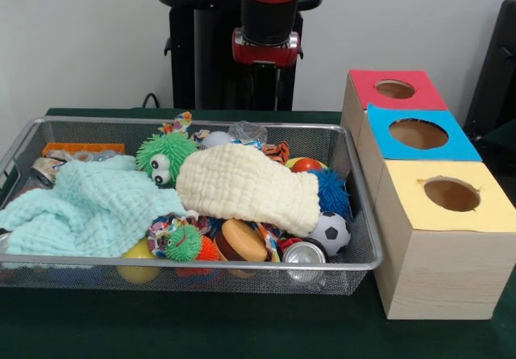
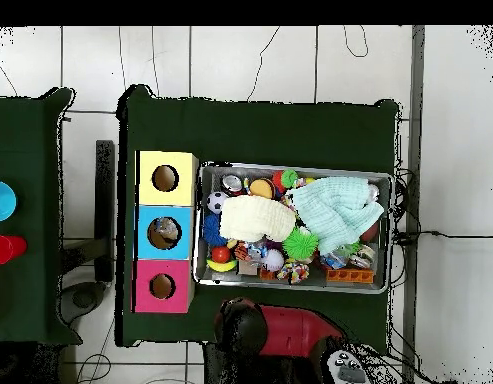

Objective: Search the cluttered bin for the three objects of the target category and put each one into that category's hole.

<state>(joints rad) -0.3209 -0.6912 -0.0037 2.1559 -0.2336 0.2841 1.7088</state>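
pincer (image 1: 266, 77): raised behind your bin (image 1: 367, 250); its opening cannot be told.
bin: directly below, toward the camera.

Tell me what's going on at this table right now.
A red and black robot arm is drawn back behind a wire bin, handling nothing. The bin is packed with toys, balls and a can, partly covered by a cream cloth and a mint cloth. Beside it stand boxes with red, blue and yellow holes.
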